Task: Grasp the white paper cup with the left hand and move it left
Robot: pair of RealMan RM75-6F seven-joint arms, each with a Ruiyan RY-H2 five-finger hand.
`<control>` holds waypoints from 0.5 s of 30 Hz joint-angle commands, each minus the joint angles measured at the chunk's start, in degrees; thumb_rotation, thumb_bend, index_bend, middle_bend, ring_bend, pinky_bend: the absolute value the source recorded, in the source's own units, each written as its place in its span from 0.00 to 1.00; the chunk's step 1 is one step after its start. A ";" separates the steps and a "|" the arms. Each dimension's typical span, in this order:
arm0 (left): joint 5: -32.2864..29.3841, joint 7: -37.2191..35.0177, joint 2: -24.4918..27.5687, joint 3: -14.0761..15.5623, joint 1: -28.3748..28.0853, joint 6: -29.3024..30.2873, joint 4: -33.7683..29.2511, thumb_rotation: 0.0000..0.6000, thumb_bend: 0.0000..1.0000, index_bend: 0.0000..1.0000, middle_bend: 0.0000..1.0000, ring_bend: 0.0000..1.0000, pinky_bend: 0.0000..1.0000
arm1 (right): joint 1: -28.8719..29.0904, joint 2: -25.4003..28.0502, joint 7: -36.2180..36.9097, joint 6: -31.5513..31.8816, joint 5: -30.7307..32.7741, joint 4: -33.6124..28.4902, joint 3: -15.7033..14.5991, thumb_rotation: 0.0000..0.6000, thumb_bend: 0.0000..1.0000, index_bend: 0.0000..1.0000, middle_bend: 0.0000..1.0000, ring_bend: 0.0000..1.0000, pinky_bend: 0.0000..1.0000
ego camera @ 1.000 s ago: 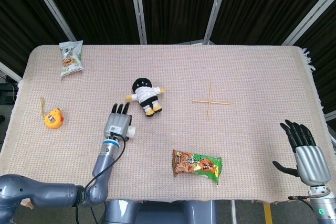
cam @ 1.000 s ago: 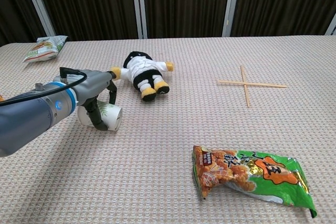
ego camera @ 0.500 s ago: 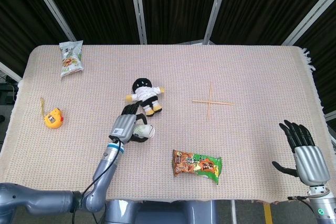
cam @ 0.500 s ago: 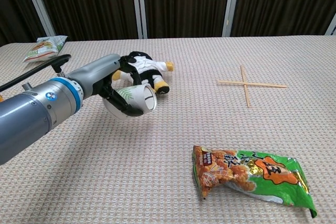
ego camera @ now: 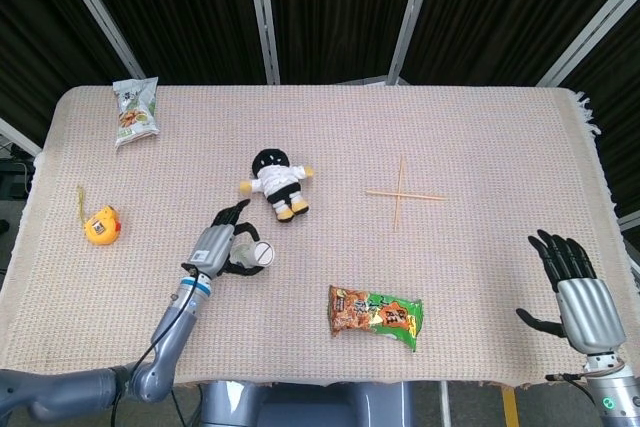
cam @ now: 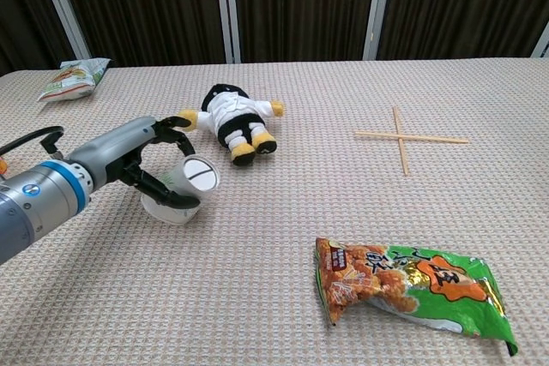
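Now further left, white paper cup (cam: pixel 182 186) gripped by left robot hand (cam: pixel 151 169), just beside doll (cam: pixel 229 122).

No lettering can be read. The near snack bag (cam: pixel 412 287) carries printed characters too blurred to make out. The far left snack bag (ego camera: pixel 135 111) likewise.

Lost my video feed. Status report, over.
Left hand grips cup, cup tipped on its side. Right hand open, idle at table edge. Doll just beyond cup; leftward path looks clear.
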 commanded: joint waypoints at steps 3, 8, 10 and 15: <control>0.63 -2.29 3.21 0.45 1.86 -1.32 0.15 1.00 0.09 0.43 0.00 0.00 0.00 | -0.06 0.02 -0.21 0.11 -0.14 -0.14 -0.09 1.00 0.04 0.03 0.00 0.00 0.00; 1.62 -3.63 5.17 0.92 2.74 -2.09 -0.06 1.00 0.09 0.14 0.00 0.00 0.00 | -0.04 -0.14 -0.65 0.10 -0.37 -0.27 -0.21 1.00 0.04 0.03 0.00 0.00 0.00; 2.08 -4.06 5.98 1.11 2.96 -2.57 -0.24 1.00 0.08 0.02 0.00 0.00 0.00 | -0.04 -0.19 -0.83 0.08 -0.45 -0.31 -0.27 1.00 0.04 0.03 0.00 0.00 0.00; 3.16 -5.06 7.68 1.26 3.71 -2.86 -1.40 1.00 0.08 0.00 0.00 0.00 0.00 | -0.05 -0.19 -1.15 0.07 -0.62 -0.38 -0.41 1.00 0.04 0.03 0.00 0.00 0.00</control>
